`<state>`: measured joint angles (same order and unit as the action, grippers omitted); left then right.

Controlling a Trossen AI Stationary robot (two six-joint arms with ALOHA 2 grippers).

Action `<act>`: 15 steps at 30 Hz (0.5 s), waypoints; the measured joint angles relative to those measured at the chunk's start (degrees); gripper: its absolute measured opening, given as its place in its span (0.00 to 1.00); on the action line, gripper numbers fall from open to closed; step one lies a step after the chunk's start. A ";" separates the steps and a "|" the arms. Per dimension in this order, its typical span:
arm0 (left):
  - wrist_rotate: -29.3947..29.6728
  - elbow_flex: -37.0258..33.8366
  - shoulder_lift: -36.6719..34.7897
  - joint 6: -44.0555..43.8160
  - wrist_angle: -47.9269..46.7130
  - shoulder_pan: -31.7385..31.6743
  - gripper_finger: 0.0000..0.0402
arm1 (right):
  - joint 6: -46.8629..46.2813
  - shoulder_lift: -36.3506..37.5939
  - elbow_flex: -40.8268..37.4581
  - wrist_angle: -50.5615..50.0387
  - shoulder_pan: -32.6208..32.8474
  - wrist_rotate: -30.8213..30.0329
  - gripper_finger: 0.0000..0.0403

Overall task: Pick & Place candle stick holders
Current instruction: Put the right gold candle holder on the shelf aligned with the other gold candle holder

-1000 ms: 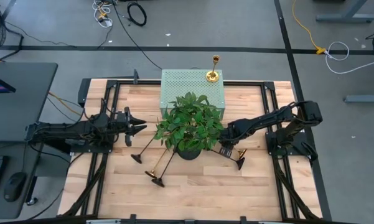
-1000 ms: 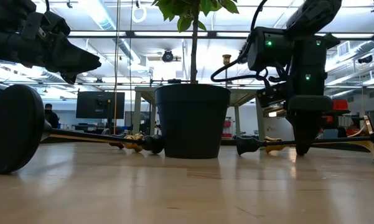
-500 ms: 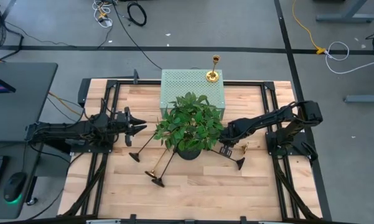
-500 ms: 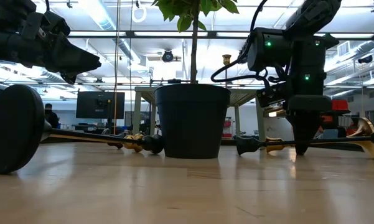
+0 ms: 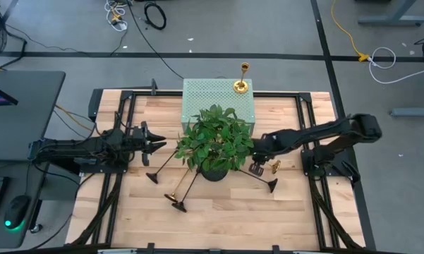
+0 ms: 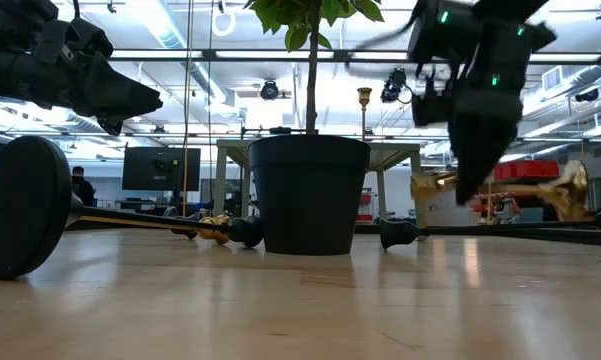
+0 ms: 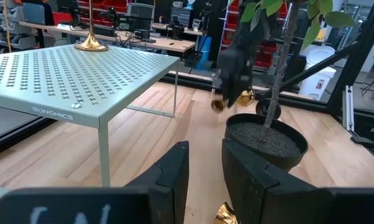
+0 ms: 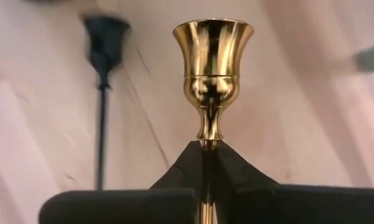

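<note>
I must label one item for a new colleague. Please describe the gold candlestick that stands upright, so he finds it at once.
Start at the pale green perforated box on the table's far side, behind the potted plant. On its top, at the right far corner, stands the upright gold candlestick. It alone stands; the other candlesticks lie on the table or hang in a tool.

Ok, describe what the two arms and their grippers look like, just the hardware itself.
Both arms are dark, nearly black, jointed links with black cables along them. The left gripper ends in two flat, tapered black fingers. The right gripper has matching black fingers narrowing to a point, and small green indicator lights glow on that arm's wrist housing.
</note>
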<state>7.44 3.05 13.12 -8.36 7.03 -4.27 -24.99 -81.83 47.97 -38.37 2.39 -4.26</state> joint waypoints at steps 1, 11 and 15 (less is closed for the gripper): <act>0.00 0.00 -0.01 0.00 0.00 0.00 0.25 | 0.00 1.57 0.00 0.00 0.00 -0.83 0.01; 0.00 0.00 0.00 -0.02 -0.02 0.00 0.25 | 0.06 16.83 0.00 3.47 -0.02 -12.42 0.01; 0.00 0.00 -0.01 -0.02 0.02 0.00 0.25 | 2.06 20.91 0.02 7.20 -0.02 -16.54 0.01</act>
<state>7.44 3.05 13.10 -8.38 7.04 -4.27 -22.94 -60.92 47.99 -31.17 2.37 -20.80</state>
